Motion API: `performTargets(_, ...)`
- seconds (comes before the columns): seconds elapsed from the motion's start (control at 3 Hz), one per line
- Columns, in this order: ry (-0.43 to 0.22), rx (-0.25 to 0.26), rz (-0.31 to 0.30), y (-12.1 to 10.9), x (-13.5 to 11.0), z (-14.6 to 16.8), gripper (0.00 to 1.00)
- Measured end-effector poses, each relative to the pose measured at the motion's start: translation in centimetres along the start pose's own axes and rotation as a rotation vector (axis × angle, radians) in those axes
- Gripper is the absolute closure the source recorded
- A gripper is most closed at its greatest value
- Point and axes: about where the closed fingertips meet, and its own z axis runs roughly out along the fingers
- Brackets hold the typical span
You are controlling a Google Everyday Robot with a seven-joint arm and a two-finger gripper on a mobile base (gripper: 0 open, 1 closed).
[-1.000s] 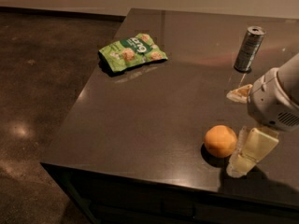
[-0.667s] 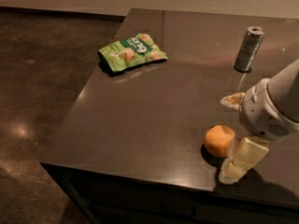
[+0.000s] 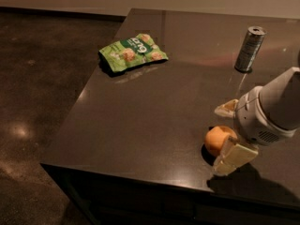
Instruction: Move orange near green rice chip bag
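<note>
Orange (image 3: 215, 141) sits near the table's (image 3: 154, 116) front-right edge between the gripper's (image 3: 221, 138) spread, unclamped jaws, so centre it, close gently so it can't roll, then carry far-left to the green rice chip bag (image 3: 133, 54).

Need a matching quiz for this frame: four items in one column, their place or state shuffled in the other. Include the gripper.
Things:
1. small round orange fruit
2. flat crinkled bright-green snack pouch
3. slim silver-grey metal can
4. white two-finger gripper

Places or states:
A. standing upright at the far right of the dark table
B. lying flat near the far left corner
C. resting near the front edge, right side
D. open, one finger behind the fruit and one in front of it

Pairs: 1-C, 2-B, 3-A, 4-D
</note>
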Motion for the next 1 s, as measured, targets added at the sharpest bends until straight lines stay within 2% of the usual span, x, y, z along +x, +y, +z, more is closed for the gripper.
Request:
performTargets(0.67,0.021,0.023,-0.013,-1.7,0.5,-0.1,0.65)
performTargets(1.0,0.004,0.033,-0.012,-3.2,-1.6,-1.0,0.88)
